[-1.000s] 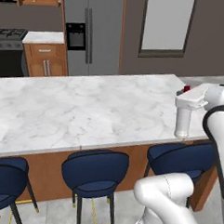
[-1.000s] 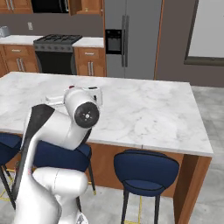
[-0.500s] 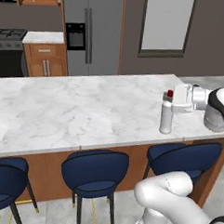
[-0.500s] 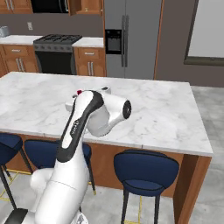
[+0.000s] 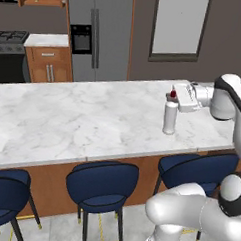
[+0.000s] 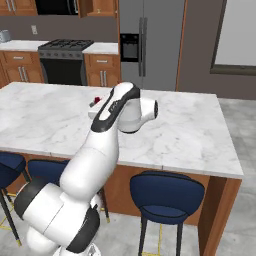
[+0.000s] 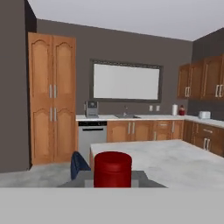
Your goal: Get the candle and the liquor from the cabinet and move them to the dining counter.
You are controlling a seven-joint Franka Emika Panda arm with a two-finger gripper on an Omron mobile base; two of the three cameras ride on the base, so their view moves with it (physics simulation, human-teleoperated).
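1. Below the near edge of the island, navy stools [image 5: 103, 183] stand in a row against the wood base.
2. Above the marble surface [image 5: 82, 120], toward its right end in the left base view, the liquor [image 5: 170, 114] hangs upright with its base off the stone.
3. At the bottle's neck, the hand [image 5: 178, 97] is clenched on the liquor just under the red cap [image 7: 113, 169], reaching in level from the right.
4. From the right base view, the white arm [image 6: 111, 125] covers most of the bottle, and just a bit of red shows beside it.
5. Beyond the island stand a grey fridge [image 5: 97, 36] and a stove [image 6: 65, 61] between wooden base cabinets.
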